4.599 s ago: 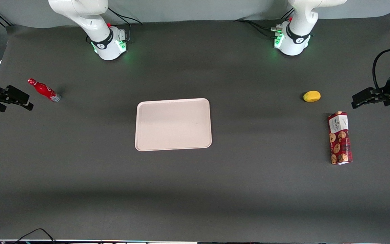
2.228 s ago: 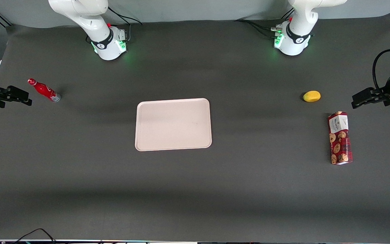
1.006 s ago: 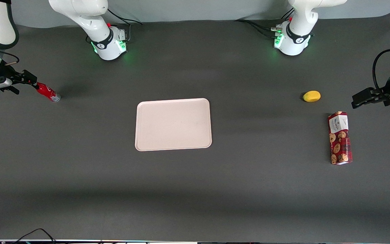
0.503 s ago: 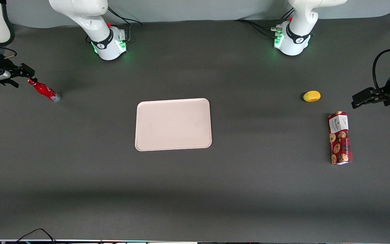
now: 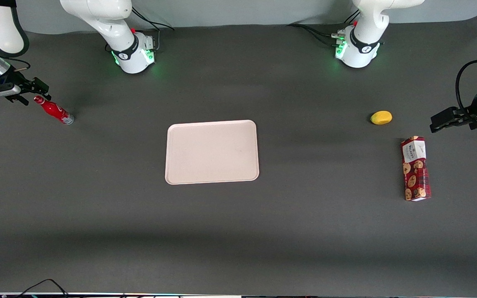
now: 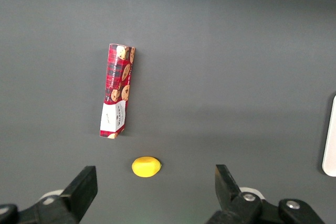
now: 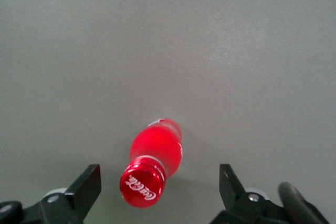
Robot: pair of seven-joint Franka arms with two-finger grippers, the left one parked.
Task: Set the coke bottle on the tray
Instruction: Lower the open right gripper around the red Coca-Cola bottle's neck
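We see the tray (image 5: pixel 212 152) lying flat on the dark table (image 5: pixel 238 231), and we take it as our landmark. Well apart from the tray, toward the parked arm's end of the table, lie a yellow lemon (image 5: pixel 381 117) and a red patterned cookie box (image 5: pixel 416 168); the lemon is farther from the front camera than the box. In the left wrist view the same cookie box (image 6: pixel 117 91) lies flat with the lemon (image 6: pixel 146 166) near its white end, and a sliver of the tray's rim (image 6: pixel 331 139) shows at the edge. Bare table lies between the tray and the coke bottle.

The coke bottle (image 5: pixel 53 110) stands upright on the table, well apart from the tray toward the working arm's end, and a little farther from the front camera than the tray. Its long axis is vertical, cap up, silvery base on the table. In the right wrist view we look down on the bottle (image 7: pixel 153 163), its red cap with white script facing the camera.

The gripper (image 5: pixel 35 87) hangs just above the bottle's cap. Its fingers (image 7: pixel 84 187) are spread wide, one on each side of the cap, touching nothing.
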